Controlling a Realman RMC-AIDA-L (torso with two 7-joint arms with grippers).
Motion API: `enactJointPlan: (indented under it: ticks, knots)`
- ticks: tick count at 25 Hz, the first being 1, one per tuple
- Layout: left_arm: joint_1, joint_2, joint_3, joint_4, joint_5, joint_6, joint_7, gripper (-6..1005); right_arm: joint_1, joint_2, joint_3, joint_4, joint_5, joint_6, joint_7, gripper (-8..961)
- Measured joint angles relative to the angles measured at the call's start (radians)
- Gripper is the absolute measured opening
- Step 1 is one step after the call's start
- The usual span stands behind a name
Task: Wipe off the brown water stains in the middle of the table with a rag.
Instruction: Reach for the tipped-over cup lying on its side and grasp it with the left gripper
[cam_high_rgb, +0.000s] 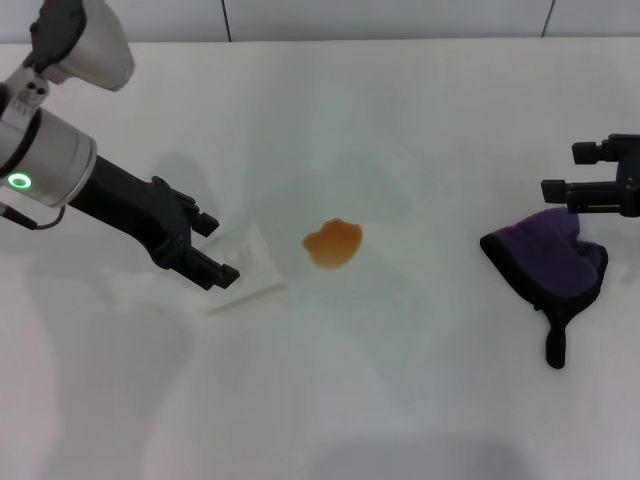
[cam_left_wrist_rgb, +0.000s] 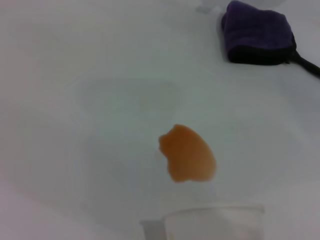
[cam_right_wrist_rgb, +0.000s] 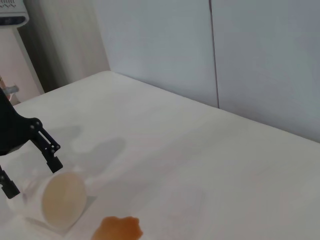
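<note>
Head view shows the wide, smooth white glossy table (cam_high_rgb: 400, 400) with the brown water stains (cam_high_rgb: 333, 243) — a small orange-brown translucent blot of irregular rounded outline — lying near its middle. The soft dark purple rag (cam_high_rgb: 548, 262), edged in black with a short black strap-like tail pointing toward the robot, sits on the table's right side, well apart from the blot. The right gripper (cam_high_rgb: 565, 170) hangs just above the rag's far edge, its two black fingers spread apart and holding nothing. On the left side, the left gripper (cam_high_rgb: 195, 243) is open over a white paper cup (cam_high_rgb: 245, 265) tipped over on its side, the cup's mouth facing the blot and lying just beside it without touching. In the left wrist view the blot (cam_left_wrist_rgb: 188, 153) sits just beyond the cup's rim (cam_left_wrist_rgb: 215, 212), with the rag (cam_left_wrist_rgb: 256, 32) farther off across the bare surface. The right wrist view takes in the cup (cam_right_wrist_rgb: 57, 200) — its inside tan-tinted — lying by the left gripper's open black fingers (cam_right_wrist_rgb: 47, 150), and the edge of the blot (cam_right_wrist_rgb: 117, 230) beside it.
</note>
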Motion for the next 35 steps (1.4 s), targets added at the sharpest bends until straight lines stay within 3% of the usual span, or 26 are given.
enactJointPlan:
  ticks: [35]
  knots:
    - [-0.011,0.001,0.000,0.076,0.031,-0.062,-0.030,838,-0.002,0.000,0.004,-0.001,0.000,0.000,-0.011,743]
